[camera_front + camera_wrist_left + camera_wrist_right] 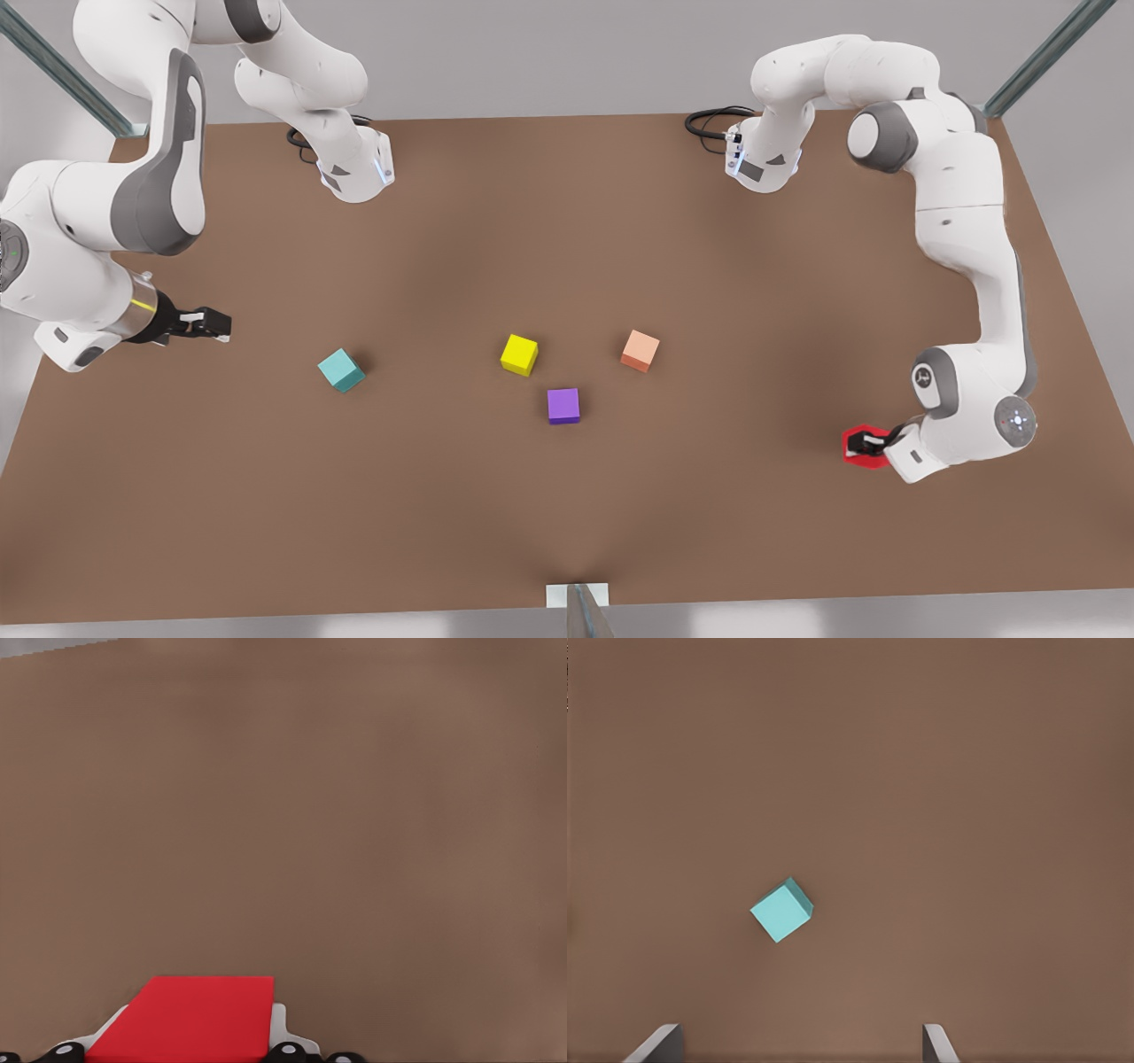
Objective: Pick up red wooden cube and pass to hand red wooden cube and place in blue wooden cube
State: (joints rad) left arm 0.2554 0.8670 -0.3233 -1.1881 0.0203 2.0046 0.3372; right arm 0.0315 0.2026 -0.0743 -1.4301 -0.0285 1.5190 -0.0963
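Gripping the red cube [864, 446] near the table's [567, 514] edge on the front view's right: the left gripper [873, 445], fingers clenched on two opposite faces of the block. Showing up close in the left wrist view too, the red cube [190, 1019] sitting between white fingertips [280, 1028] with bare brown tabletop [310, 815] beyond. Hovering on the front view's left, well apart from that grasp: the right gripper [213, 324], the one with the silver ring at its wrist, fingers spread apart with nothing between them, pointing toward the teal cube [341, 369]. Appearing in the right wrist view, the teal cube [781, 910] lying turned at an angle beyond the two spread fingertips [656, 1045]. Resting near the table's middle: a yellow cube [519, 354], a purple cube [563, 406] and a pale orange cube [640, 351], all apart from one another and from both grippers.
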